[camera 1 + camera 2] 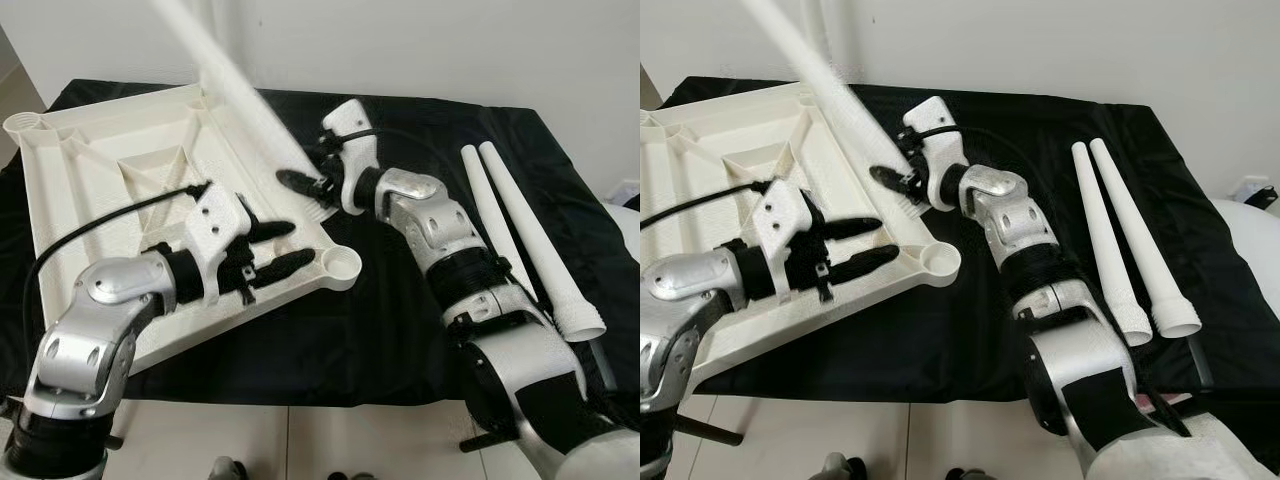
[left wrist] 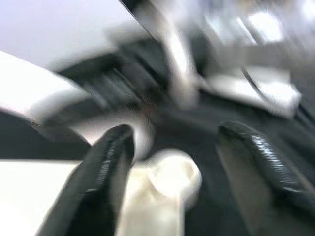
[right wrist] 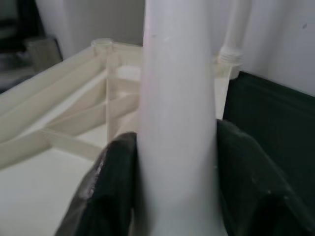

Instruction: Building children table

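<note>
The white table top [image 1: 100, 190] lies upside down on a black cloth, its ribs facing up. My right gripper [image 1: 305, 188] is shut on a white leg [image 1: 240, 95], which slants up and back from the top's right edge. In the right wrist view the leg [image 3: 177, 123] sits between both black fingers [image 3: 106, 187]. My left gripper [image 1: 300, 244] is open and hovers over the top's near right corner, just left of the round corner socket [image 1: 343, 264]. The left wrist view is blurred, with the socket [image 2: 167, 182] between the spread fingers [image 2: 98, 177].
Two loose white legs [image 1: 520, 225] lie side by side on the cloth to the right, wide ends toward me. Black cloth [image 1: 330, 340] shows in front of the top. The floor [image 1: 300, 440] begins at the cloth's near edge.
</note>
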Motion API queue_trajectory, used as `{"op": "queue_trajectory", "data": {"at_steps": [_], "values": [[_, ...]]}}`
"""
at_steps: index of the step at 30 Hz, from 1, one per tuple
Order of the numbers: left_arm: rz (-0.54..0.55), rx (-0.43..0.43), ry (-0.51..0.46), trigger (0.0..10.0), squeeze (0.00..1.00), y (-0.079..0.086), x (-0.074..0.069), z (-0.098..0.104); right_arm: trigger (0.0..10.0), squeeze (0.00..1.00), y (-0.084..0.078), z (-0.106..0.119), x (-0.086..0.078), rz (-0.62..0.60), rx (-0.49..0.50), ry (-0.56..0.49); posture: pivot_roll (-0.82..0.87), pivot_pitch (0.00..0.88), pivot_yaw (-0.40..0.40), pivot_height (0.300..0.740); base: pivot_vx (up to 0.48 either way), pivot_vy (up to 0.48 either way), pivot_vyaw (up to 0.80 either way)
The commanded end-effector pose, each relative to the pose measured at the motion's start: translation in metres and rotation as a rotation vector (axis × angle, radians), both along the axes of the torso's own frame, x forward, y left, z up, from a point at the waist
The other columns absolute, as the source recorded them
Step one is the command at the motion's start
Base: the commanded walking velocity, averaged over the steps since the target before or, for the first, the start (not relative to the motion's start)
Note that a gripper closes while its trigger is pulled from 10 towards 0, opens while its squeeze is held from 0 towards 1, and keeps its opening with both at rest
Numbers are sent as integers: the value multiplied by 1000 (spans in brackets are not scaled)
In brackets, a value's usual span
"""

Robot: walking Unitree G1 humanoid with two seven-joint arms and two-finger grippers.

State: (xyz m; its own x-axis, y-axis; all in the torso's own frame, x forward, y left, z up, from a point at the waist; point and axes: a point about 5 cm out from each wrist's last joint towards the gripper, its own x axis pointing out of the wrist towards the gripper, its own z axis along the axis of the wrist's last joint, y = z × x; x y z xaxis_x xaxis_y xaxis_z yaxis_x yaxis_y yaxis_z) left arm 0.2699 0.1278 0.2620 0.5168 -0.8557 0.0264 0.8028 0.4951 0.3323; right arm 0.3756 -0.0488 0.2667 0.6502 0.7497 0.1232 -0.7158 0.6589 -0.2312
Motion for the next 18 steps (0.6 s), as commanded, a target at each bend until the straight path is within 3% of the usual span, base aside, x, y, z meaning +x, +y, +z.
{"op": "queue_trajectory", "data": {"at_steps": [1, 4, 5, 6, 7, 8, 10, 11, 12, 13, 17, 18], "values": [[293, -132, -29, 10000, 1000, 10, 15, 8, 10000, 0, 0, 1, -10, -4, 50, -59, 73, 162, -53, 740, 0, 0, 0], [315, -168, -24, 10000, 1000, 10, 20, 12, 10000, 0, -3, -5, -18, -17, 78, -75, 74, 159, -48, 740, 0, 0, 0], [314, -205, -15, 10000, 643, 10, 23, 16, 10000, 0, -6, -11, -25, -35, 107, -85, 76, 155, -45, 740, 0, 0, 0], [314, -205, -15, 10000, 643, 10, 23, 16, 10000, 0, -6, -11, -25, -35, 107, -85, 76, 155, -45, 740, 0, 0, 0], [292, -252, 3, 10000, 0, 10, 25, 20, 10000, 0, -9, -15, -34, -47, 127, -106, 77, 151, -40, 740, 0, 0, 0], [292, -252, 3, 10000, 0, 10, 25, 20, 10000, 0, -9, -15, -34, -47, 127, -106, 77, 151, -40, 740, 0, 0, 0], [292, -359, 48, 10000, 0, 8, 32, 27, 10000, 0, -14, -20, -52, -70, 172, -147, 77, 141, -28, 740, 0, 0, 0], [296, -415, 82, 10000, 831, 9, 36, 28, 10000, 0, -15, -20, -59, -85, 194, -163, 74, 135, -25, 740, 0, 0, 0], [296, -415, 82, 10000, 831, 9, 36, 28, 10000, 0, -15, -20, -59, -85, 194, -163, 74, 135, -25, 740, 0, 0, 0], [292, -452, 101, 10000, 1000, 9, 38, 29, 10000, 0, -16, -20, -63, -96, 212, -176, 73, 130, -22, 740, 0, 0, 0], [309, -482, 123, 10000, 1000, 10, 42, 29, 10000, 0, -19, -20, -70, -132, 227, -205, 71, 121, -14, 740, 0, 0, 0], [315, -495, 135, 10000, 627, 11, 43, 29, 10000, 0, -20, -20, -74, -148, 234, -216, 70, 117, -12, 740, 0, 0, 0]]}}
